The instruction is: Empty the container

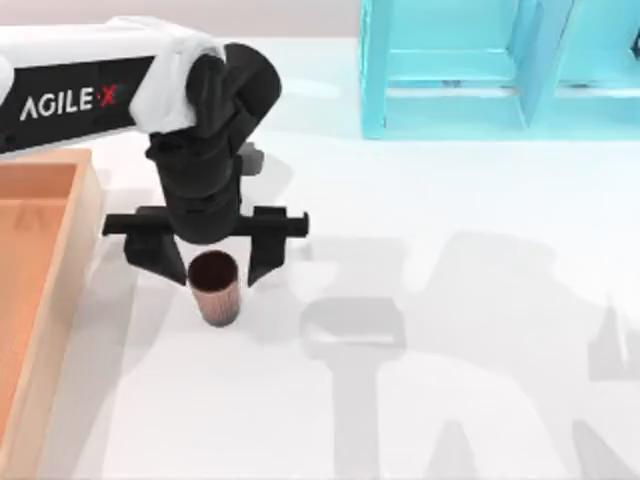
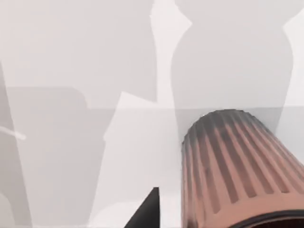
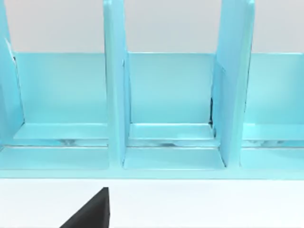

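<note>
The container [image 1: 84, 232], a shallow wooden box with a tan rim and orange-brown inside, lies at the table's left edge, and the part of its floor in view is bare. A small dark brown ribbed cup [image 1: 214, 288] stands upright on the white table just right of it. My left gripper [image 1: 216, 274] hangs over the cup, open, with one finger on each side and a gap to the cup. The left wrist view shows the cup [image 2: 232, 171] up close beside one dark fingertip [image 2: 145, 214]. A dark part of my right gripper [image 3: 91, 212] faces the shelf.
A turquoise shelf unit [image 1: 470, 70] with upright dividers stands at the back right; the right wrist view looks straight into its compartments [image 3: 166, 95]. White table [image 1: 450, 300] spreads to the right of and in front of the cup.
</note>
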